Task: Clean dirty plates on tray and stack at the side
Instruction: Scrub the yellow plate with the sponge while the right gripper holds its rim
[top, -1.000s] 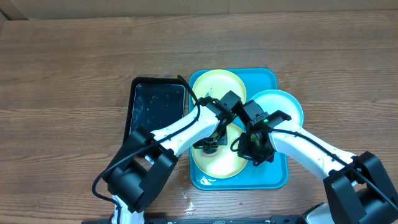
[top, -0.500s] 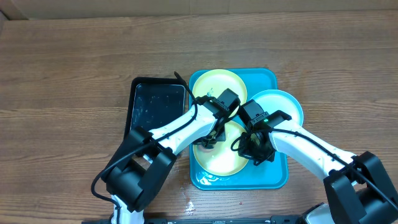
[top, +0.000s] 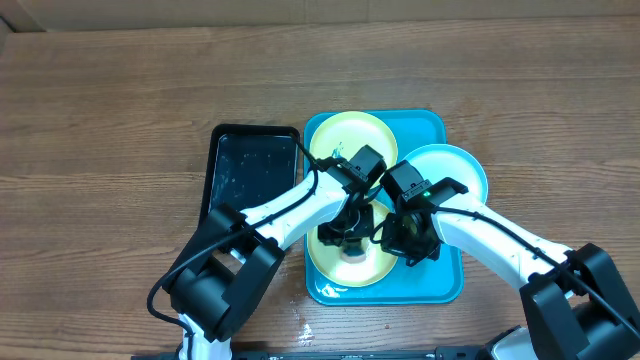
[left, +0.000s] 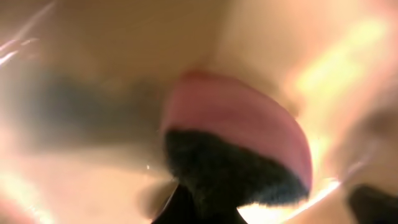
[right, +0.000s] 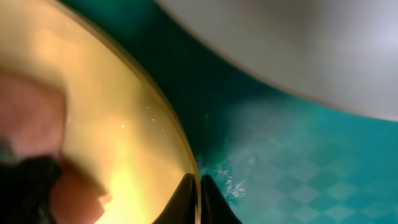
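Observation:
The turquoise tray holds three plates. One yellow-green plate lies at the back. A light blue plate leans over the right rim. The front yellow-green plate lies under both grippers. My left gripper is shut on a pink sponge with a dark scouring side and presses it onto the front plate's white centre. My right gripper is shut on that plate's right rim, its fingertips pinching the edge. The left fingers are blurred.
A narrower black tray with wet specks lies just left of the turquoise tray. Water droplets lie on the tray floor next to the pinched rim. The light blue plate lies behind the right gripper. Wooden table all round.
My left gripper has slid with the sponge from the back left of the front plate toward its middle and front. The right gripper has stayed clamped on the rim.

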